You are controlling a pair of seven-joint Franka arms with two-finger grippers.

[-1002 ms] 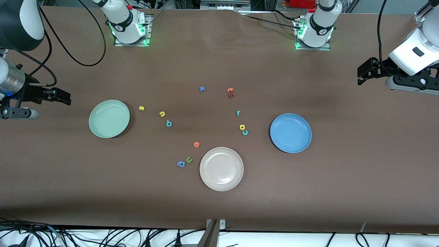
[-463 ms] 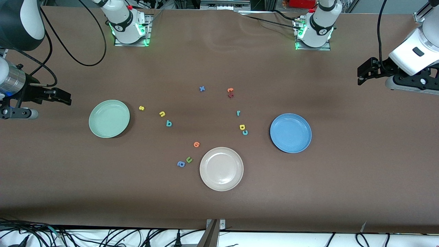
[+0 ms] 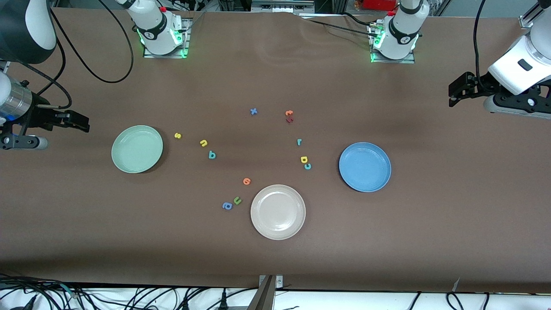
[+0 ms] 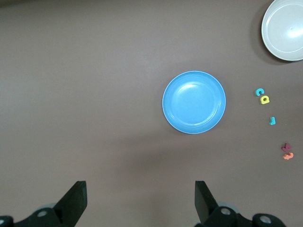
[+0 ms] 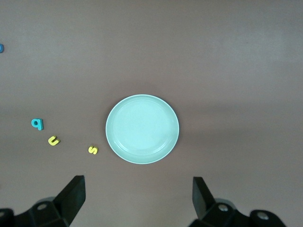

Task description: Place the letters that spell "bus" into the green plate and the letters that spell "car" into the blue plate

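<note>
Moved since before: nothing; both arms and every letter stayed put.
Left gripper [image 3: 453, 91]: spread wide, held nothing, waited over the table's end past the blue plate [image 3: 365, 167].
Right gripper [image 3: 82, 121]: spread wide, held nothing, waited beside the green plate [image 3: 137, 149].
Bus letters: yellow s [image 3: 177, 136], yellow u [image 3: 203, 143] and teal b [image 3: 212, 155] lay near the green plate, none in it.
Car letters: teal r [image 3: 299, 141], yellow a [image 3: 304, 159] and teal c [image 3: 308, 166] lay on the table, well apart from the blue plate.
Wrong pick: the green u [image 3: 237, 200] or blue a [image 3: 227, 206] could be grabbed by mistake.
Double grab: a and c touched, so both might lift together.
Slip: the letters were tiny, so fingers could miss.
</note>
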